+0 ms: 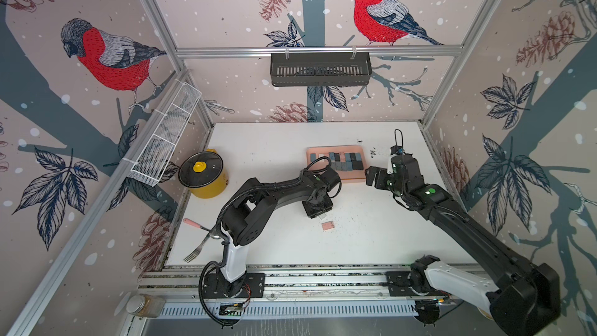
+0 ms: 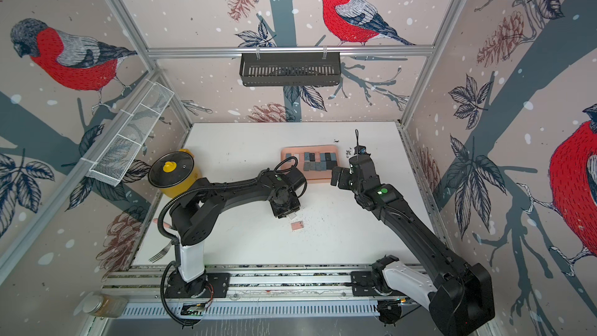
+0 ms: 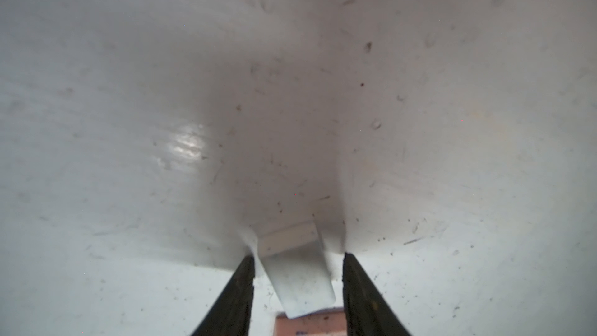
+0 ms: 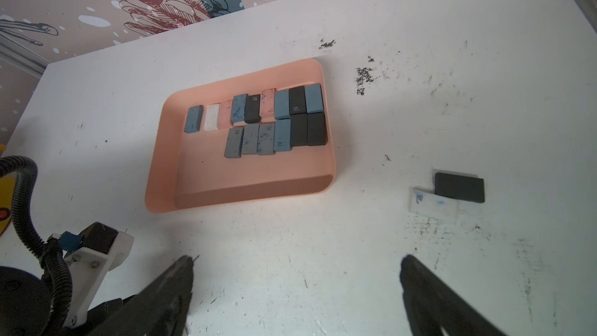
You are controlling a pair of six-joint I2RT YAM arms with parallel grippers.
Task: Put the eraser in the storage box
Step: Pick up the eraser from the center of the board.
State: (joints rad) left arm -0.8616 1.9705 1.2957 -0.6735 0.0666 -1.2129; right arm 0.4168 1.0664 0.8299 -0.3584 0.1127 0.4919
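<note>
Pincer at work: my left pincer (image 3: 298, 256) straddles a white eraser (image 3: 297, 286) lying flat on the table (image 3: 129, 124). Its fingers (image 3: 239, 292) stand apart on either side, and a sliver of table shows beside one of them, so no clamp is visible. The eraser's long axis runs along the gap between the fingers, a touch askew; I judge they would meet across its short width. A pink eraser (image 1: 327, 225) lies just beyond the white one, on the side away from the storage box (image 1: 352, 178). In both top views this spot is well apart from the box, off the long side that faces my bases, so the carry looks like a lift straight toward that rim. The box is shallow salmon plastic, round-cornered and low-walled. It already holds rows of erasers (image 4: 281, 121) in blue, grey, black, pink and white, all small matte blocks. My right pincer (image 4: 297, 273) hangs wide apart and empty beside the box's corner. Past the box's short end, a black eraser (image 4: 458, 187) and a printed eraser (image 4: 433, 205) lie touching on the scuffed table.
</note>
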